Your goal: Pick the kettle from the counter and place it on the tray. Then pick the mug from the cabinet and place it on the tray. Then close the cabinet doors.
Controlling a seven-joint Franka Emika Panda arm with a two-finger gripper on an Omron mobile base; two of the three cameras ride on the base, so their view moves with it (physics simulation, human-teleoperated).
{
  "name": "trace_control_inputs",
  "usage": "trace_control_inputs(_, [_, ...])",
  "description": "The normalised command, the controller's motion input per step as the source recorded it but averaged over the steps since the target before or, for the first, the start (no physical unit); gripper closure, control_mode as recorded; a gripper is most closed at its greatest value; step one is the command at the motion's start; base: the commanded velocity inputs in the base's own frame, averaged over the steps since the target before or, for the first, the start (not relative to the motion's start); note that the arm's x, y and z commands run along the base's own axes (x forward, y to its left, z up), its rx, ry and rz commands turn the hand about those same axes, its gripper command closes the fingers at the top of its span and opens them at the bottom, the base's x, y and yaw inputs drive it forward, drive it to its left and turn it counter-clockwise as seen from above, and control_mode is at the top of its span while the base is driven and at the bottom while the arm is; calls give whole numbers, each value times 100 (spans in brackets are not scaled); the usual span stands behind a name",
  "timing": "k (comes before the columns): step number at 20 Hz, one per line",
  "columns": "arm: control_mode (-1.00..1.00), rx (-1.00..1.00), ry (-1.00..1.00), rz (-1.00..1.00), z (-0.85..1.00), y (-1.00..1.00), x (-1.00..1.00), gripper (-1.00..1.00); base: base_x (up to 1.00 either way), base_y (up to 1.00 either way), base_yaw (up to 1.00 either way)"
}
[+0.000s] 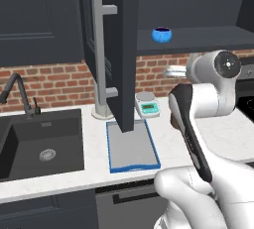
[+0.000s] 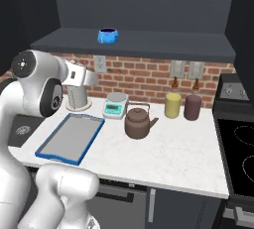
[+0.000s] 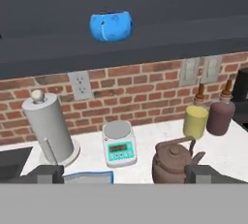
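arm folded high, gripper (image 3: 124, 174) level, fingers wide apart, empty

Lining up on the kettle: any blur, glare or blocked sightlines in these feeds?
Hand view: sharp, even light, kettle clear low in frame. Right base view: kettle unobstructed, soft shadows, no glare. Left base view: arm and open cabinet door block the counter there.

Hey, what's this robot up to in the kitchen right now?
Nothing is held yet. The gripper is open, raised over the counter and facing the wall. The kettle sits on the counter beside the tray, which has nothing on it. The mug is on the cabinet shelf, doors open.
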Motion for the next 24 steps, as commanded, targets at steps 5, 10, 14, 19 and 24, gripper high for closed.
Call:
trace_control_inputs(5, [-100, 0, -19, -14, 74, 0, 20, -100, 0, 0, 0])
trace_control_inputs(10, [-100, 0, -6, -6, 33, 3, 24, -100, 0, 0, 0])
trace_control_inputs(14, [-100, 0, 0, -2, -1, 0, 8, -100, 0, 0, 0])
trace_control_inputs(19, [-100, 0, 0, 0, 0, 0, 11, -100, 0, 0, 0])
trace_control_inputs(24, [-100, 0, 0, 0, 0, -3, 26, -100, 0, 0, 0])
